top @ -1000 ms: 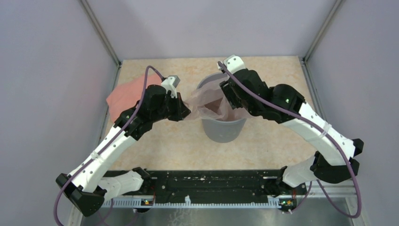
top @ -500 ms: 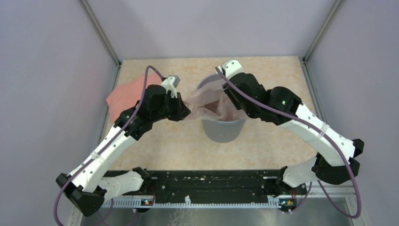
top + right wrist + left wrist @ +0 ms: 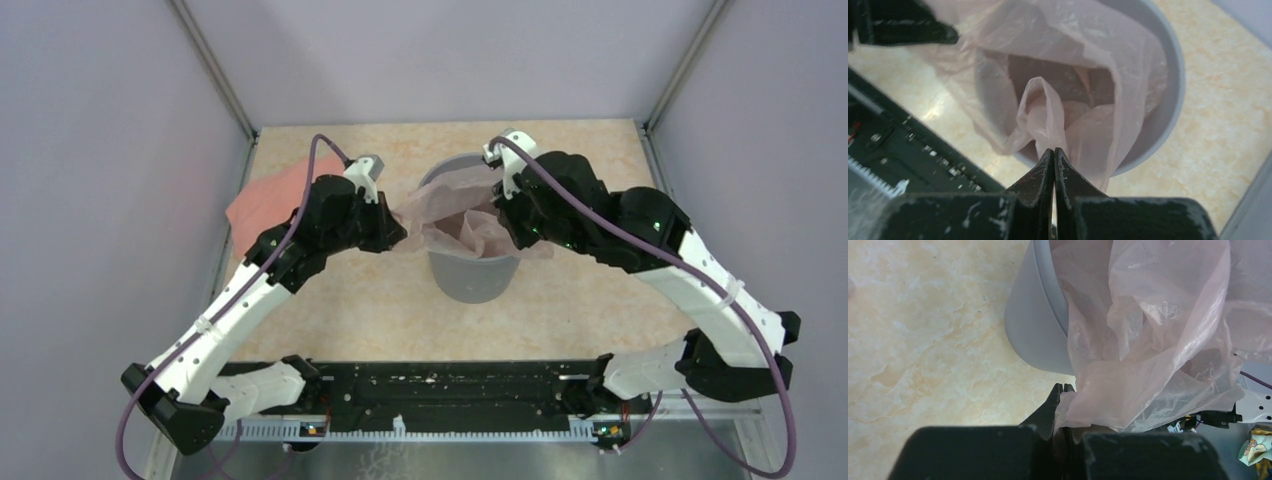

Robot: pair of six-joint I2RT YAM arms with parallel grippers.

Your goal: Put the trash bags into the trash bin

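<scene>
Top external: the trash bin (image 3: 472,282) stood upright on the tabletop (image 3: 380,310). The trash bag (image 3: 452,208) lay draped over the bin's mouth, its middle sagging into the bin and its edges spilling over the rim on both sides. The left pincer (image 3: 398,222) sat just left of the bin's rim, against the film. The right pincer (image 3: 507,226) was over the bin's right rim (tips hidden by the wrist in this view). A flat pink sheet (image 3: 262,200) lay well left of the bin, partly under the left arm.

Left wrist: the fingers were pressed together on a gathered edge of the bag, outside the bin's grey wall and level with the upper part of that wall. The crinkled film bulged over the rim above them.

Right wrist: the fingers were pressed together, pinching a raised fold of the bag above the bin's opening, near the rim. Most of the film hung inside the bin; one flap trailed over the rim towards the left pincer.
</scene>
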